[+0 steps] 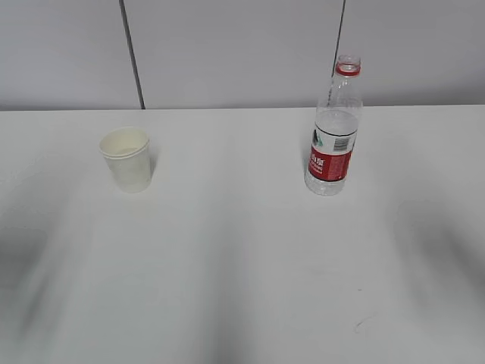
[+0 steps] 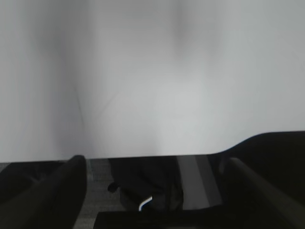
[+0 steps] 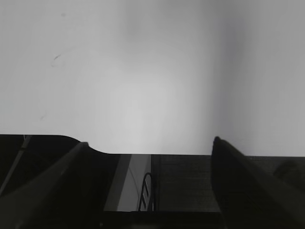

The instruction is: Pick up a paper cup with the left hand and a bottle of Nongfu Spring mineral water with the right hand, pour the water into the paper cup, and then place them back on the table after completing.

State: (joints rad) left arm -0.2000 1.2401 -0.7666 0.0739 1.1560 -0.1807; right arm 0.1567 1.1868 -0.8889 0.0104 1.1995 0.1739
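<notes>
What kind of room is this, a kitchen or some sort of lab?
Probably a lab or test room, not a kitchen: a bare white table before plain grey wall panels, holding only a paper cup and a water bottle.

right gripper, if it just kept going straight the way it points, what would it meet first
Nothing but bare table: the right gripper stands open and empty, and its view shows only white tabletop ahead. The bottle is not in that line, though depth is unclear.
</notes>
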